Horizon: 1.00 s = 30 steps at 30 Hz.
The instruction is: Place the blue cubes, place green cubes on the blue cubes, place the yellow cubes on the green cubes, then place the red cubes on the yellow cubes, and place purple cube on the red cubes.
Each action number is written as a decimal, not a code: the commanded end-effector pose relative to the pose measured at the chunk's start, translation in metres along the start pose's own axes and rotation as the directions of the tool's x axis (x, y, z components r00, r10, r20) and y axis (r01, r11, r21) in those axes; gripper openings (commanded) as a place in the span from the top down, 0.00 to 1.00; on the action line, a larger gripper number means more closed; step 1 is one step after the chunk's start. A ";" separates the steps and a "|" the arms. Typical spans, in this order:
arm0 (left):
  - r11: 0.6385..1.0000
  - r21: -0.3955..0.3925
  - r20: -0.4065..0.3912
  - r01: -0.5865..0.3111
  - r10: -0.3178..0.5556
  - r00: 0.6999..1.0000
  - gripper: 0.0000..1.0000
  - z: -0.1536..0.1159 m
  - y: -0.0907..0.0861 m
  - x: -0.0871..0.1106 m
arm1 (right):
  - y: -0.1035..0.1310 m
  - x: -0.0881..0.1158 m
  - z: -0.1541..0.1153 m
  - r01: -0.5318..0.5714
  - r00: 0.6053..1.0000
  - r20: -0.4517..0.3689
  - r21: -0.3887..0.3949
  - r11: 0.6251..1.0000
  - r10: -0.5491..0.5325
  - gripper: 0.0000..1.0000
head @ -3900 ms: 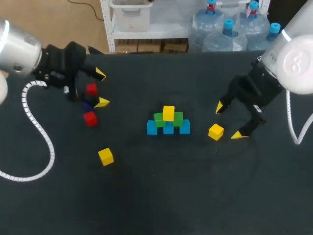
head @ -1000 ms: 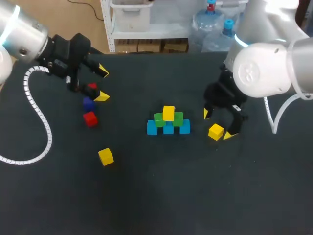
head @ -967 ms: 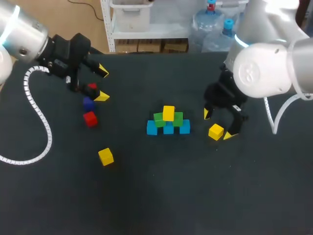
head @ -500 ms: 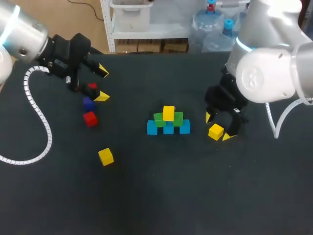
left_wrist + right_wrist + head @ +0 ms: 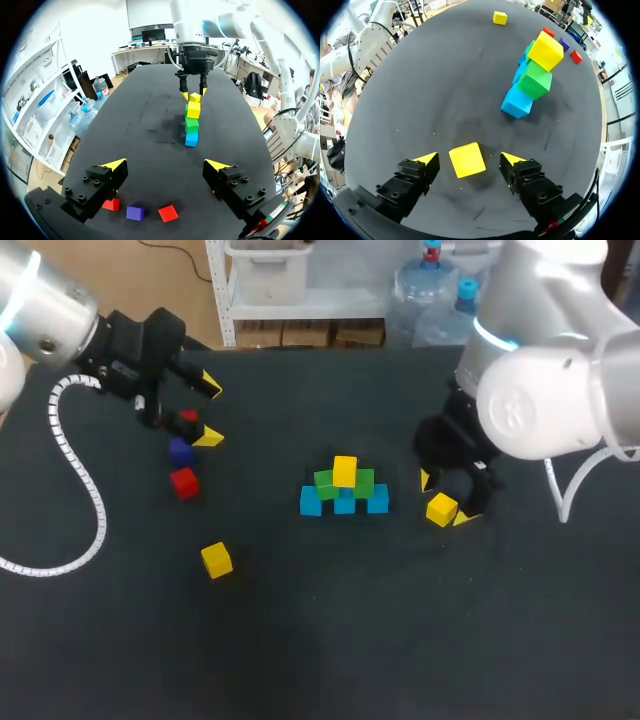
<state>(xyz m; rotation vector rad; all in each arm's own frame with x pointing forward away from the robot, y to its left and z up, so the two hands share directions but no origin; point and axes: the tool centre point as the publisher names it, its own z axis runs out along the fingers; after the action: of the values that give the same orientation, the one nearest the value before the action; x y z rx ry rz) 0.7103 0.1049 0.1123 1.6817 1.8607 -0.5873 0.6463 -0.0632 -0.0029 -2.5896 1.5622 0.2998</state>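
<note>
Mid-table stands a pyramid: three blue cubes [image 5: 345, 503], two green cubes [image 5: 363, 481] on them, one yellow cube [image 5: 345, 470] on top. Right of it, a loose yellow cube [image 5: 441, 509] lies on the table between the fingers of my right gripper [image 5: 443, 498]. The right wrist view shows this yellow cube [image 5: 467, 159] centred in the right gripper [image 5: 469, 158], with a thin gap at each fingertip, so it is open. My left gripper [image 5: 207, 412] hangs open at the far left over a red cube [image 5: 188, 421]. A purple cube [image 5: 180, 451] and another red cube [image 5: 184, 482] lie nearby.
A spare yellow cube [image 5: 216, 559] lies alone at the front left. From the left wrist, both red cubes [image 5: 168, 213] and the purple cube [image 5: 135, 213] lie under the left gripper [image 5: 166, 165], with the pyramid [image 5: 191, 124] far ahead. The dark table [image 5: 330, 640] is bare in front.
My right gripper has come down around the loose yellow cube, and its fingers have drawn in towards it. The left arm and the other cubes have not moved.
</note>
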 end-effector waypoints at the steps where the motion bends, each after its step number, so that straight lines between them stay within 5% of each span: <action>1: 1.000 0.001 0.005 -0.004 0.004 1.000 0.00 0.000 0.001 0.001 | 0.004 -0.002 0.000 -0.001 1.000 -0.012 0.002 1.000 0.001 0.15; 7: 1.000 0.001 0.005 -0.004 0.004 1.000 0.00 0.000 0.001 0.001 | 0.005 -0.001 0.001 -0.003 1.000 -0.014 -0.007 1.000 0.003 0.15; 14: 1.000 0.001 0.005 -0.004 0.004 1.000 0.00 0.000 0.001 0.001 | 0.005 -0.002 0.003 0.000 1.000 -0.023 -0.014 1.000 -0.001 0.35; 24: 1.000 0.001 0.005 -0.004 0.004 1.000 0.00 0.000 0.001 0.001 | 0.007 -0.005 0.007 0.005 0.999 -0.033 -0.021 1.000 -0.006 0.31; 30: 1.000 0.001 0.005 -0.004 0.004 1.000 0.00 0.000 0.001 0.001 | 0.008 -0.004 0.007 0.000 0.999 -0.037 -0.022 1.000 -0.001 0.58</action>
<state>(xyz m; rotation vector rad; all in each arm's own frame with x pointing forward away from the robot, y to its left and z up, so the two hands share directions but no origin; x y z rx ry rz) 0.7103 0.1049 0.1123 1.6817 1.8607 -0.5873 0.6368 -0.0614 -0.0085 -2.6284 1.5780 0.2759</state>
